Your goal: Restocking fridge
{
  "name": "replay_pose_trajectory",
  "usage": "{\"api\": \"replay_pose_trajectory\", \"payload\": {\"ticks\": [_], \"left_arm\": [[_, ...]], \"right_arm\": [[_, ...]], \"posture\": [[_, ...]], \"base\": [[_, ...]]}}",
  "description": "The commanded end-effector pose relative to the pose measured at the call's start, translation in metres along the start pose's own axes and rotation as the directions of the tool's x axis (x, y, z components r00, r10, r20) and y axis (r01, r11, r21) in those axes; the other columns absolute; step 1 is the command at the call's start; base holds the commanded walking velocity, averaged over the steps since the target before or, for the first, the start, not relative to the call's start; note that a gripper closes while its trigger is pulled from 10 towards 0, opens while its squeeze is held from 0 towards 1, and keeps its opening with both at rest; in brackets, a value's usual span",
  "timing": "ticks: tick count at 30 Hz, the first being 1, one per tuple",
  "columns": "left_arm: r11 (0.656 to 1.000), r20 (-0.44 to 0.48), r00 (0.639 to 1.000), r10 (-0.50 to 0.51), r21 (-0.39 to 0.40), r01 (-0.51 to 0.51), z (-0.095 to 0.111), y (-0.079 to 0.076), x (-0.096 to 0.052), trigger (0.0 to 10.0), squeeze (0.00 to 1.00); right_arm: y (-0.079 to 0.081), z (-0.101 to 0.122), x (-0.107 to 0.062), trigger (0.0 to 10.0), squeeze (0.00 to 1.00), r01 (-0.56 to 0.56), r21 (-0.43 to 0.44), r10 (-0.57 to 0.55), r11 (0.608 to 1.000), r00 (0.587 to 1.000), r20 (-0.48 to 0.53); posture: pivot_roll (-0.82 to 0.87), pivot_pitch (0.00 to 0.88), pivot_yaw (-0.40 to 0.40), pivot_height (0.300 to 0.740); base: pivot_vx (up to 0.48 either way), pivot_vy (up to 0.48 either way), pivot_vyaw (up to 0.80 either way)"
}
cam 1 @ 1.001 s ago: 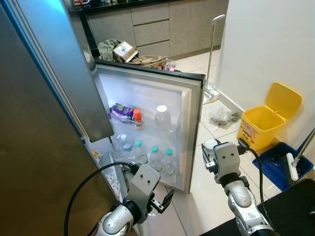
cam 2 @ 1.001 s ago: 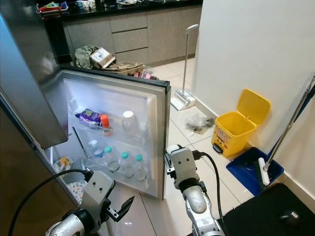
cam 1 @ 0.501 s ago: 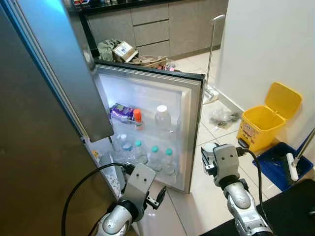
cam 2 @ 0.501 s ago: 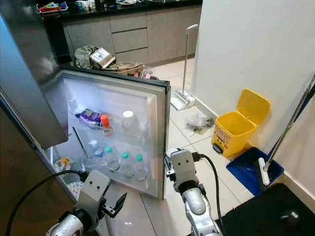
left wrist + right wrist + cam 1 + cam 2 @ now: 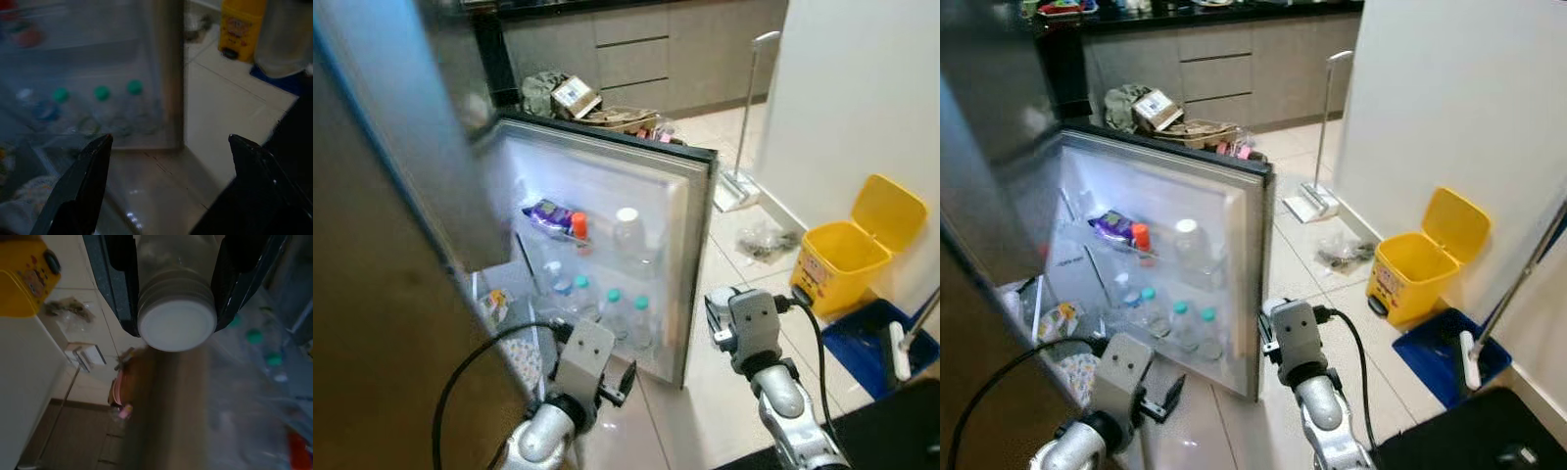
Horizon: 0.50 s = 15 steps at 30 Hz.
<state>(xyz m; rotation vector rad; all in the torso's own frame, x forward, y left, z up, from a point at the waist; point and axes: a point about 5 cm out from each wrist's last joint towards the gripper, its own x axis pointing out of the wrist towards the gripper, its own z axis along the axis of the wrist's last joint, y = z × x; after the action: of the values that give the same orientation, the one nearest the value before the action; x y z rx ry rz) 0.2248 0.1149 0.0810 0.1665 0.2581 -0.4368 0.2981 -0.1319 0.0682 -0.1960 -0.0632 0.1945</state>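
The right tool (image 5: 176, 289) is clamped on a clear bottle (image 5: 177, 308) with a white cap, one black finger on each side of its neck. In the head views it hangs just off the outer edge of the open fridge door (image 5: 690, 255), at about 5 o'clock of the frame. The left tool (image 5: 168, 161) stands apart and empty, low at 7 o'clock, facing the door's lower shelf (image 5: 607, 328).

That lower shelf already holds a row of green-capped bottles (image 5: 101, 93). The upper shelf carries a purple packet (image 5: 546, 213), a red-capped bottle (image 5: 578, 225) and a larger white-capped bottle (image 5: 627, 233).

The main risk, as I judge it, is the door edge. The held bottle is outside it, so a straight push inward would likely knock bottle or wrist against the frame and swing the door. The grip is near the cap only, so a bump could tilt the bottle or slip it loose onto the tiled floor (image 5: 744, 274). The lower shelf looks crowded, and forcing another bottle in may topple its neighbours. The blur adds doubt about exact clearances.
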Motion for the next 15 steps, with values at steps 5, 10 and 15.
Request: {"api": "replay_pose_trajectory", "payload": {"ticks": [5, 10, 15], "left_arm": [[1.0, -0.017, 1.0, 0.026, 0.009, -0.026, -0.0031, 0.0041, 0.0006, 10.0, 0.0], [0.999, -0.027, 0.998, 0.049, 0.007, -0.049, -0.0038, 0.0065, 0.0019, 10.0, 0.0], [0.996, -0.053, 0.994, 0.092, 0.017, -0.091, -0.0071, 0.0103, 0.0034, 10.0, 0.0]], "right_arm": [[0.0012, 0.0087, 0.0044, 10.0, 0.0, 0.007, -0.001, -0.007, 1.0, 0.999, 0.034], [0.0012, 0.0079, 0.004, 10.0, 0.0, 0.006, 0.006, -0.006, 1.0, 1.0, 0.026], [0.0013, 0.0074, 0.004, 10.0, 0.0, -0.002, 0.015, 0.002, 1.0, 1.0, 0.021]], "posture": [[-0.07, 0.047, 0.026, 0.74], [-0.08, 0.047, 0.027, 0.74], [-0.08, 0.047, 0.026, 0.74]], "base": [[0.0, -0.422, 0.78], [0.265, -0.389, 0.0], [0.26, -0.211, 0.0]]}}
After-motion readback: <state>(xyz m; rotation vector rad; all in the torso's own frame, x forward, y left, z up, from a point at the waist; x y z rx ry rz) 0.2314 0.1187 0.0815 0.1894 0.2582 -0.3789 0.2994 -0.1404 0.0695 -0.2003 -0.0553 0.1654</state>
